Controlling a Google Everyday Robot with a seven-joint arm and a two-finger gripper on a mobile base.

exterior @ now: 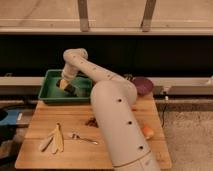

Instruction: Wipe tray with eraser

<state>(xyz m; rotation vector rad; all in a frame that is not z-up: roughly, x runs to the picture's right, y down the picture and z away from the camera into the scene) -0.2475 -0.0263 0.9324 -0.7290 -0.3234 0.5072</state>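
The eraser [64, 84] is down inside the green tray [49, 96], and my pincer [67, 86] grips it tight from above. If I push too hard, the tray could slide off the wooden table [75, 147].

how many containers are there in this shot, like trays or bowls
2. The green tray sits at the table's back left, with the gripper and eraser inside it. The dark purple bowl is at the back right. The arm may hide others.
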